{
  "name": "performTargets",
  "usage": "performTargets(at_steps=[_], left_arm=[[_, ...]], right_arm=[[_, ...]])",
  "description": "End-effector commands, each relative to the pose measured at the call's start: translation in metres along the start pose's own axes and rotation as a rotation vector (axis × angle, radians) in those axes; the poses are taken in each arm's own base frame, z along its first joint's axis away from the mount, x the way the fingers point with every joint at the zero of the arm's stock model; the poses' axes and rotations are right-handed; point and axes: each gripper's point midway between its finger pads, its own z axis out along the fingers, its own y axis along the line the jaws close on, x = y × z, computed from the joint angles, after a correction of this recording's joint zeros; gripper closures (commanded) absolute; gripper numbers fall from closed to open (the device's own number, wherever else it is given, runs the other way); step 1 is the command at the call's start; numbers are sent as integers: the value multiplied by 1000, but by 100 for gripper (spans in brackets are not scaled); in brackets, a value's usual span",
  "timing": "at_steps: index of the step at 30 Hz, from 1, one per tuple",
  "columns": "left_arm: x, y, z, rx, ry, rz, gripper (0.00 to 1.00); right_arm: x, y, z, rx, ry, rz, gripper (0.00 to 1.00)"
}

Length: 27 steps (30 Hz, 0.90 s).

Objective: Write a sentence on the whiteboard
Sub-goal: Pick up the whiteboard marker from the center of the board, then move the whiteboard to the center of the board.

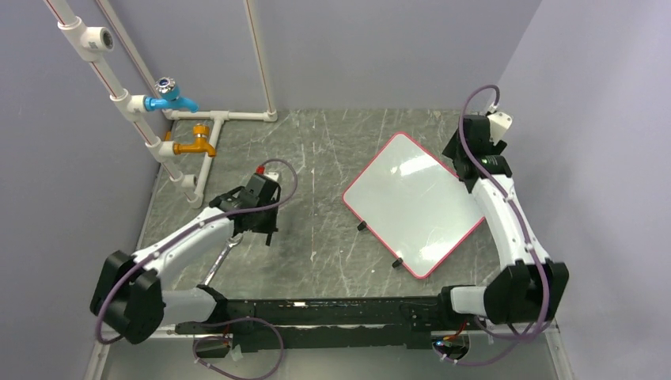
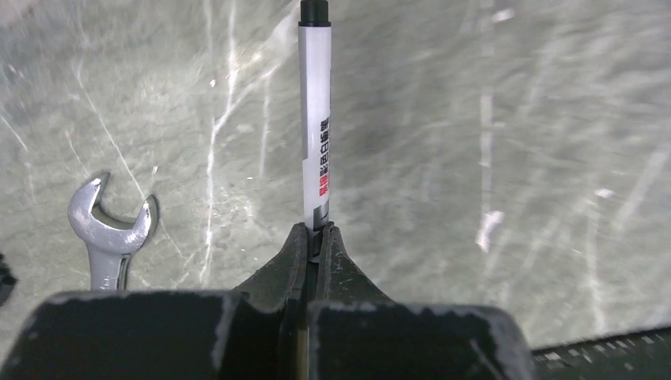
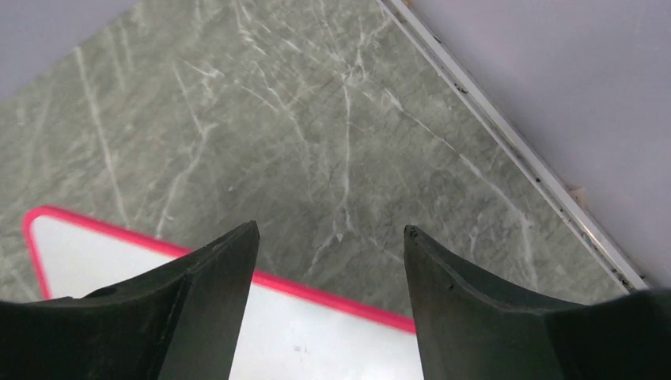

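The whiteboard (image 1: 414,202) lies flat on the table right of centre, turned at an angle, its white face blank, with a red-pink rim and small black feet on its near-left edge. Its far edge shows in the right wrist view (image 3: 316,328). My left gripper (image 2: 317,231) is shut on a white marker (image 2: 316,119) with a black tip pointing away from the jaws; it hovers over bare table well left of the board (image 1: 265,229). My right gripper (image 3: 330,229) is open and empty above the board's far right edge (image 1: 467,170).
A metal wrench (image 2: 109,229) lies on the table just left of my left gripper (image 1: 225,257). White pipes with a blue tap (image 1: 170,99) and an orange tap (image 1: 198,145) stand at the back left. Grey walls close in the table.
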Motion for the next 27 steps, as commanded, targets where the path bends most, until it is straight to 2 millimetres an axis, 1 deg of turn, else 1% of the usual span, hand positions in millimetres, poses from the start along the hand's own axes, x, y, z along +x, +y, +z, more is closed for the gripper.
performTargets(at_steps=[1,3,5,8,10,12,15,22,27], left_arm=[[-23,-20,-53,114,-69,66,100],[-25,-26,-71,172,-87,117,100],[-23,-32,-87,241,-97,181,100],[-19,-32,-100,284,-125,266,100],[-17,-29,-100,286,-152,309,100],[-17,-25,-97,273,-175,315,100],[-14,-30,-93,307,-189,313,100],[-14,-30,-91,306,-198,316,100],[-14,-27,-90,289,-202,313,100]], right_arm=[[-8,3,21,42,11,11,31],[-2,7,29,33,43,-7,32],[7,14,35,9,84,-26,33],[22,26,40,-54,147,-49,37],[33,37,41,-110,193,-60,40],[42,45,38,-164,234,-66,42],[55,59,32,-250,286,-72,44],[74,96,19,-409,361,-108,45],[91,128,3,-523,396,-159,45]])
